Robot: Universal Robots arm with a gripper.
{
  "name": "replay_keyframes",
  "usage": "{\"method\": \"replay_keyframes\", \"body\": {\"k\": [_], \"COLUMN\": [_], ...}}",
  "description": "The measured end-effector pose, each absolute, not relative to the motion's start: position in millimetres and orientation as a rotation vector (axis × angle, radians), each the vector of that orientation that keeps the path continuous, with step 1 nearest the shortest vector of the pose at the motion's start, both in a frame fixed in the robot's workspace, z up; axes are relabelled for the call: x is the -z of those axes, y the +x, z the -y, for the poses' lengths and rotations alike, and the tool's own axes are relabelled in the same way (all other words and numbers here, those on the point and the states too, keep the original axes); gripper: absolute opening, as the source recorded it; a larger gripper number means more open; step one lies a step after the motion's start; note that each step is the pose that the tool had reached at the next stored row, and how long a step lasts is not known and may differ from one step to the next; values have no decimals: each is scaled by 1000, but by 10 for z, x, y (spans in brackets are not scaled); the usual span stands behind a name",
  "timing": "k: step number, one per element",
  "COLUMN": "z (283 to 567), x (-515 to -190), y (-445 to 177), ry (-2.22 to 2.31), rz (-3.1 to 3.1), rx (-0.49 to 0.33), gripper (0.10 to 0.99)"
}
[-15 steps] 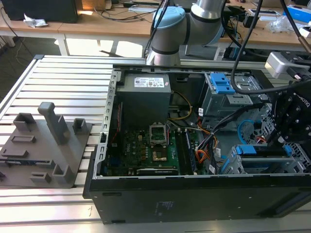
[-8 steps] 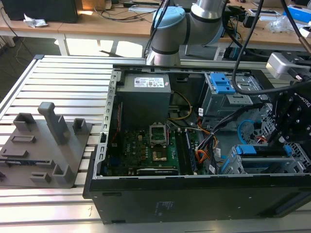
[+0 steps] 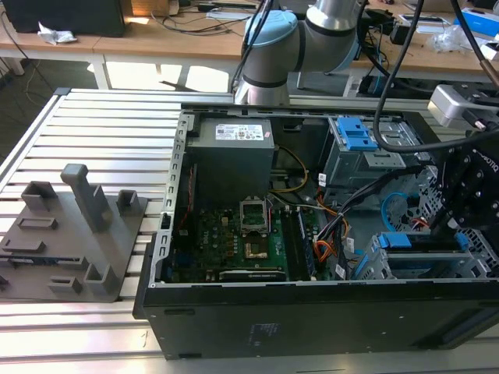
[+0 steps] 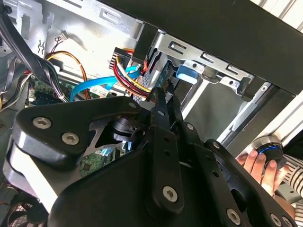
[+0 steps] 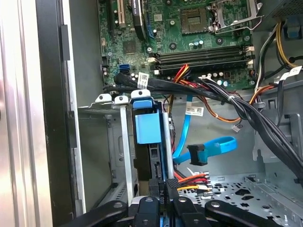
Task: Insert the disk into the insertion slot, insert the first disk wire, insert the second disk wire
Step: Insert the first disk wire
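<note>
Inside the PC case [image 3: 312, 327]: disk [image 5: 147, 128] seated, gripper [image 5: 165, 195] at its edge.
Disk w/ blue caddy stands edge-on in the insertion slot [image 3: 477, 261], at the exterior view's right. Gripper fingers are closed, apparently pinching a black plug [image 5: 169, 185] w/ red/yellow wires, right at the disk's edge. Blue data cable [image 5: 208, 147] hangs loose nearby, connector apart from the disk. A hand [image 4: 258, 163] rests outside the case.

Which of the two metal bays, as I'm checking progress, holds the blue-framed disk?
The perforated insertion slot at the exterior view's lower right: the disk's blue caddy sits inside it. The other bay, higher in that view, carries blue latches.
</note>
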State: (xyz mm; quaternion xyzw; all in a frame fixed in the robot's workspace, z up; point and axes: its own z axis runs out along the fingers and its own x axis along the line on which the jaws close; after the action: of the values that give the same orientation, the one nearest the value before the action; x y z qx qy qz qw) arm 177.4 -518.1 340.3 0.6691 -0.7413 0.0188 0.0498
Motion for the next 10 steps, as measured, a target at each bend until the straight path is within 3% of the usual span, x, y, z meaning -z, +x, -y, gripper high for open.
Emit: {"method": "replay_keyframes", "body": {"k": [10], "z": [5183], "x": [-3377], "y": [1778], "ry": [2038], "rz": [2258], "rx": [-57], "gripper": [173]}}
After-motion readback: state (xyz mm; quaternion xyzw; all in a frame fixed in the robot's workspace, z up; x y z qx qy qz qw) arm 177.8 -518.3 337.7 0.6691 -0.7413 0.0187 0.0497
